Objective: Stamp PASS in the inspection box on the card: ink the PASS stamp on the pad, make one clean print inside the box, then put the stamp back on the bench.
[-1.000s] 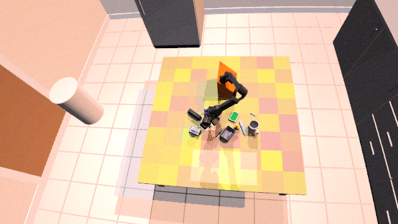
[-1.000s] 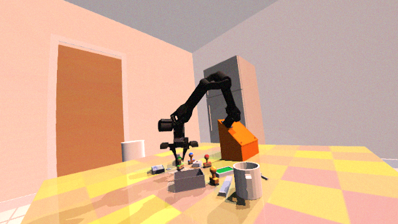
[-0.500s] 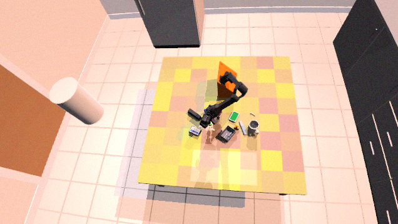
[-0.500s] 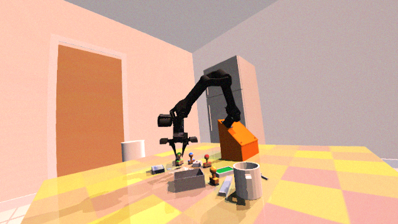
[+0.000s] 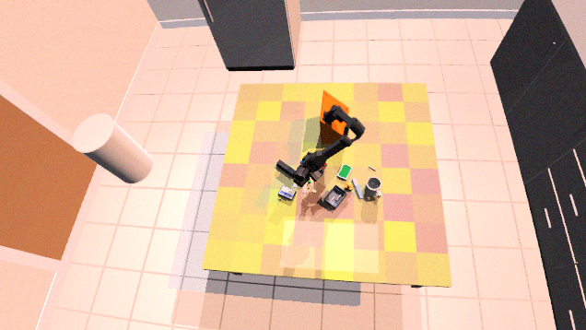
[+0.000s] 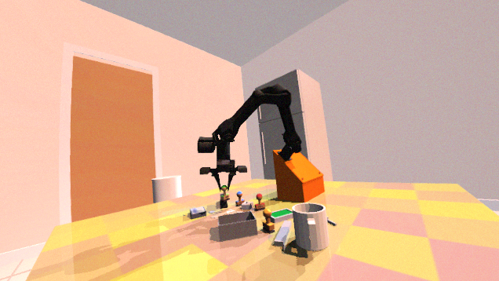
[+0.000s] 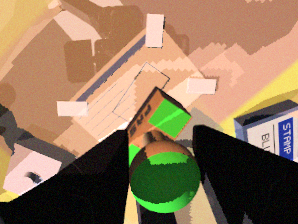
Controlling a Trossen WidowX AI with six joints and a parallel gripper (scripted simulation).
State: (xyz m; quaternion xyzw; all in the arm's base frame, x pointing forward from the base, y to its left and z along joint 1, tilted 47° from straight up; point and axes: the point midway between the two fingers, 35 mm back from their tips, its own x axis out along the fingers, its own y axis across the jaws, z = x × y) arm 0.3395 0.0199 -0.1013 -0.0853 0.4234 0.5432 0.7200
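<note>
My gripper [image 7: 160, 137] [image 6: 224, 187] [image 5: 310, 181] is shut on the PASS stamp [image 7: 164, 177] [image 6: 224, 196], gripping it by its round green knob. The stamp hangs tilted, its brown body and green label pointing down at the pale card [image 7: 116, 92], which is held by white corner tabs. The stamp's base sits at the edge of the card's thin-lined box [image 7: 148, 70]; I cannot tell whether it touches the card. The green ink pad [image 5: 344, 171] [image 6: 282, 213] lies to the right, apart from the gripper.
Three more stamps stand nearby, with blue [image 6: 239, 197], red [image 6: 259, 201] and orange [image 6: 267, 220] knobs. There are also a grey tray [image 6: 236, 225] [image 5: 334, 197], a grey mug [image 6: 311, 225] [image 5: 373, 186], a blue-labelled box [image 7: 273, 129] [image 5: 287, 193] and the orange arm base [image 6: 298, 178].
</note>
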